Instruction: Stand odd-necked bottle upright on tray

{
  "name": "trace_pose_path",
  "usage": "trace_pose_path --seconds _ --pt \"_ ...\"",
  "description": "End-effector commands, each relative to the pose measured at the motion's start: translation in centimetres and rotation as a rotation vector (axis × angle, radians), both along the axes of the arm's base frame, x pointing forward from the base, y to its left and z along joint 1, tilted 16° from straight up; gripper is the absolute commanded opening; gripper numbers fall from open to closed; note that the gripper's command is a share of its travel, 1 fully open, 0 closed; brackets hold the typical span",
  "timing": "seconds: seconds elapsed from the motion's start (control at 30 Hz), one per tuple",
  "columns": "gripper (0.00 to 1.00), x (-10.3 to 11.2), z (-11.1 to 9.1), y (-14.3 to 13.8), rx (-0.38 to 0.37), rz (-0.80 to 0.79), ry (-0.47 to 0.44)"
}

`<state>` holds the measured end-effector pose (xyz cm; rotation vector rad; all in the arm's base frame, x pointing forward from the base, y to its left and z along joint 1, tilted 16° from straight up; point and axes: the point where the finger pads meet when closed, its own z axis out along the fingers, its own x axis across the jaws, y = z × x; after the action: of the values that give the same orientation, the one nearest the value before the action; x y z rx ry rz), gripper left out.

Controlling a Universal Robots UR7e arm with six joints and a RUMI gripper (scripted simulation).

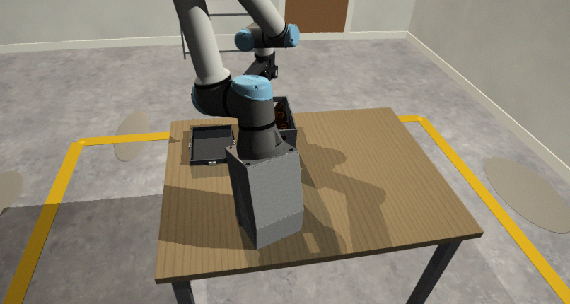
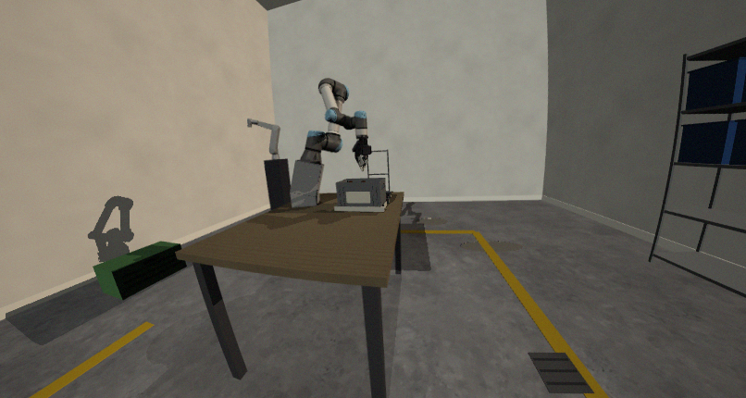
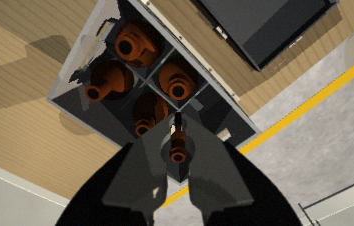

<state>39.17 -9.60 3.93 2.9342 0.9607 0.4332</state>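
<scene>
While the tool [image 1: 273, 73] [image 2: 363, 167] [image 3: 178, 113] hovers over the crate [image 1: 295, 127] [image 2: 340, 196] [image 3: 83, 123], fingers fully closed, gripping nothing, pale panel [image 2: 357, 196] on crate's side

green crate-like box [image 2: 141, 267] | shelf rack [image 2: 679, 118] | brown panel [image 1: 317, 6], probably a door

The 1 arm rose from its gray pedestal [image 1: 275, 194] [image 2: 304, 183] on the table [image 1: 399, 174] [image 2: 292, 238], bent at the elbow, its forearm slanting down to the wrist [image 1: 268, 37] [image 2: 348, 119]. Below the wrist, the tool [image 2: 362, 167] [image 3: 178, 113] pointed down, well above the table. Its 2 fingers were shut together at the tips, with nothing between them. Blue caps covered several joints.
</scene>
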Motion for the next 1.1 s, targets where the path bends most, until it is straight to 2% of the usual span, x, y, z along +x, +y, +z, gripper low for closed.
trace_pose_path --seconds 0.0,0.07,0.13,0.37,0.6,0.63,1.07 --pt "0.0 1.2 0.4 -1.7 -0.001 0.0 -0.001" --pt "0.0 2.5 0.7 -3.5 -0.001 0.0 -0.001" --pt "0.0 2.5 0.7 -3.5 -0.001 0.0 -0.001" --pt "0.0 6.7 1.2 -9.9 -0.001 0.0 -0.001" --pt "0.0 7.2 1.2 -10.7 -0.001 0.0 -0.001" --pt "0.38 7.2 1.2 -10.7 -0.001 0.0 -0.001" --pt "0.38 7.2 1.2 -10.7 -0.001 0.0 -0.001"
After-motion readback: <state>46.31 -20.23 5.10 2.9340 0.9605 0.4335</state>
